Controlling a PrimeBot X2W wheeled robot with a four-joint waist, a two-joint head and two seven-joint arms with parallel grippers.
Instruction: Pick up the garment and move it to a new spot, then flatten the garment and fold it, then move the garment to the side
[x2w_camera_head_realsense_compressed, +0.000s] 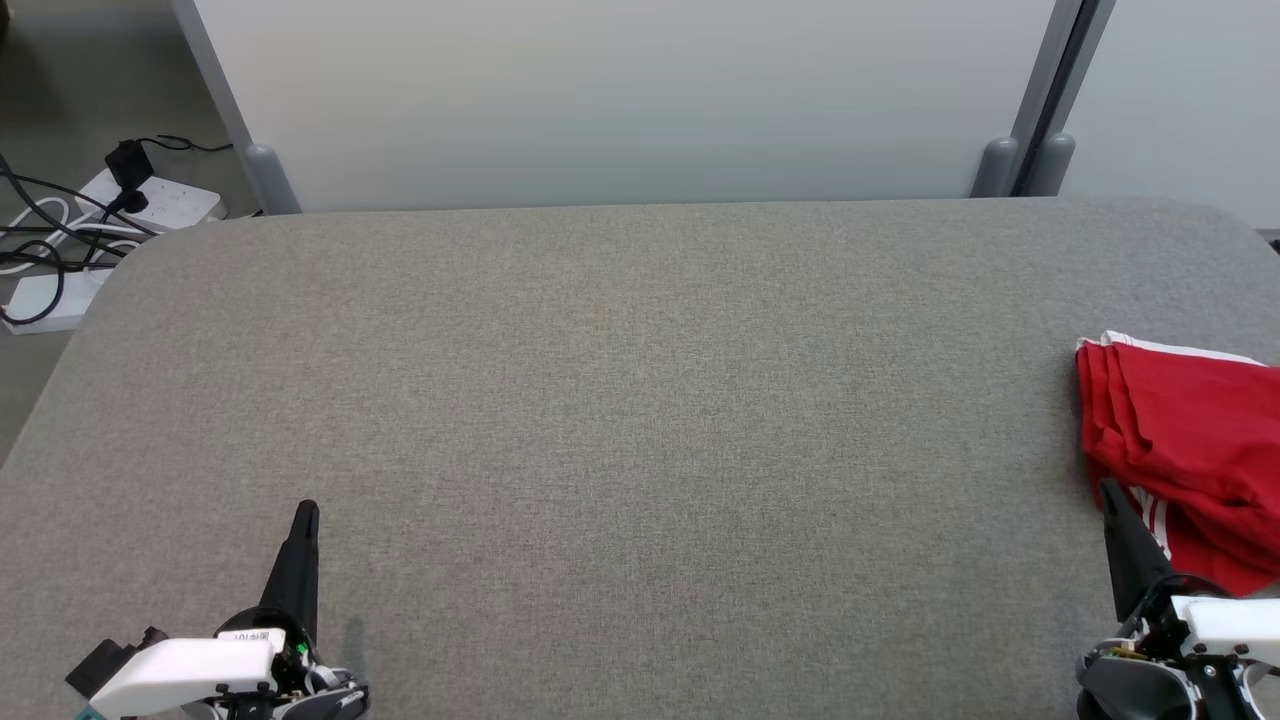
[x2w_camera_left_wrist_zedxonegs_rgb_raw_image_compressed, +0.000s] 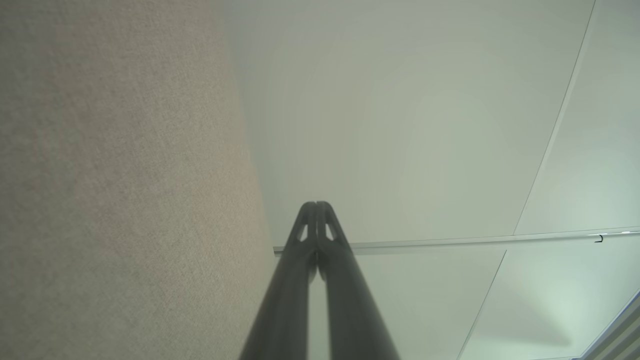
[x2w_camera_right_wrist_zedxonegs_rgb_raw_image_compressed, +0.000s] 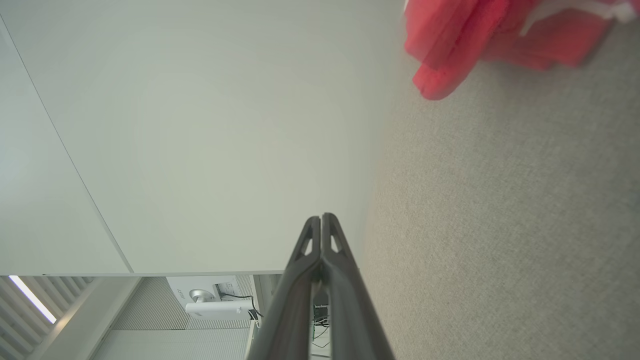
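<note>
Your red garment (x2w_camera_head_realsense_compressed: 1190, 450), soft and creased with white striped trim, lies in folded layers at the far right of the table (x2w_camera_head_realsense_compressed: 640, 400), on its grey woven cloth top. Both claws are clenched on nothing: the left gripper (x2w_camera_head_realsense_compressed: 306, 512) and the right gripper (x2w_camera_head_realsense_compressed: 1108, 490) each press two long, dark, tapering fingers tip to tip, the right one just beside the garment's near edge. The head view gives you white power strips (x2w_camera_head_realsense_compressed: 150, 205) and black cables (x2w_camera_head_realsense_compressed: 40, 190) on the floor (x2w_camera_head_realsense_compressed: 40, 90) at left, while the right wrist view adds a white device (x2w_camera_right_wrist_zedxonegs_rgb_raw_image_compressed: 210, 297) past the smooth pale wall panel (x2w_camera_right_wrist_zedxonegs_rgb_raw_image_compressed: 200, 125).
</note>
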